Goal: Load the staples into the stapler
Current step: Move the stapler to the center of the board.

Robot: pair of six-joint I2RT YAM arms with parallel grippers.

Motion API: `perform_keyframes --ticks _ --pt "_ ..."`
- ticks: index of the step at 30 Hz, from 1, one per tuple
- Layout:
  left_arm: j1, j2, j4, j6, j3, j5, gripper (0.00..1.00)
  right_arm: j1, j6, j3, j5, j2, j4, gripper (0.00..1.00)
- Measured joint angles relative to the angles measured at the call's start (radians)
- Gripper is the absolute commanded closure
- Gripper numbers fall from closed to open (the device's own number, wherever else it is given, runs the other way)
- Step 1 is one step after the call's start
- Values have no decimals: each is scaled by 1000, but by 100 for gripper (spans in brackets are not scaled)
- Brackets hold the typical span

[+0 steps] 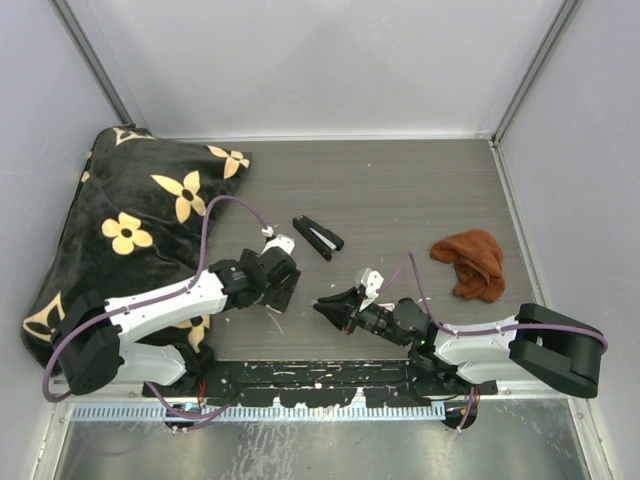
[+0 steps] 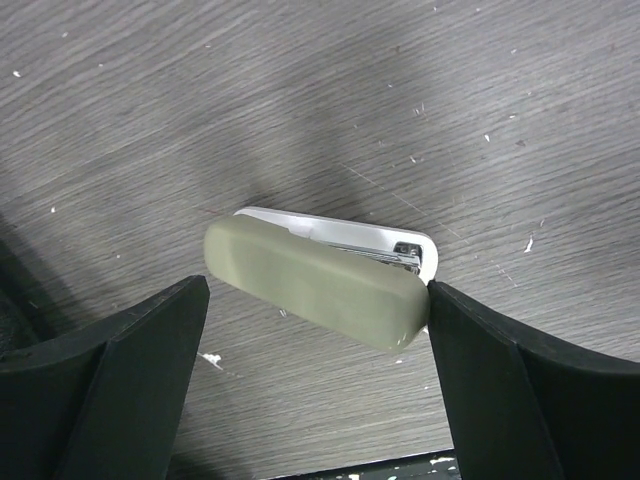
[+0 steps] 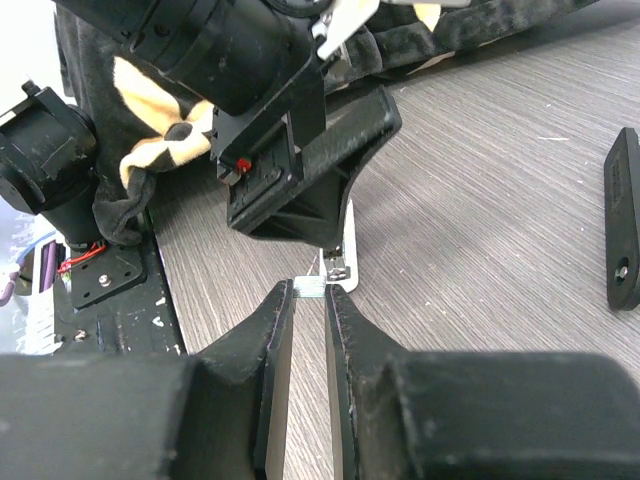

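Broadly, a grey wood-grain bench (image 1: pixel 420 190) fills the top view. A black plush cushion with tan flowers (image 1: pixel 130 230) lies at 9 o'clock, its near corner hidden behind the left arm.

The left claw (image 2: pixel 318 288) hangs at about 7 o'clock from the bench's centre. Its fingers are spread wide around a cream-green oblong stapler with a white base (image 2: pixel 300 275). One finger meets the stapler's metal-tipped end. Whether the other presses on it is hard to make out.

The right claw (image 1: pixel 327 308), at 6 o'clock, is nearly closed. It pinches the staples, a short silvery strip (image 3: pixel 311 287), at its very tips.

A rust-brown crumpled cloth (image 1: pixel 472 262) sits at 3 o'clock, well apart. A black hinged oblong object (image 1: pixel 317 237) lies splayed near the centre; the right wrist view cuts it off at the edge.

From above, the stapler is hidden under the left claw. In the right wrist view only a white sliver of its base shows below that claw. The staples sit just beside that sliver, mostly covered by the fingertips.
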Motion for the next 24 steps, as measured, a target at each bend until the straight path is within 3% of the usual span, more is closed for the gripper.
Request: perform_keyframes --ticks 5,11,24 --pt "28 -37 -14 -3 0 -5 23 0 2 -1 0 -4 1 88" --pt "56 -42 -26 -4 -6 -4 43 0 5 -2 0 -15 2 88" --pt "66 -80 -61 -6 -9 -8 71 0 7 -3 0 -15 5 88"
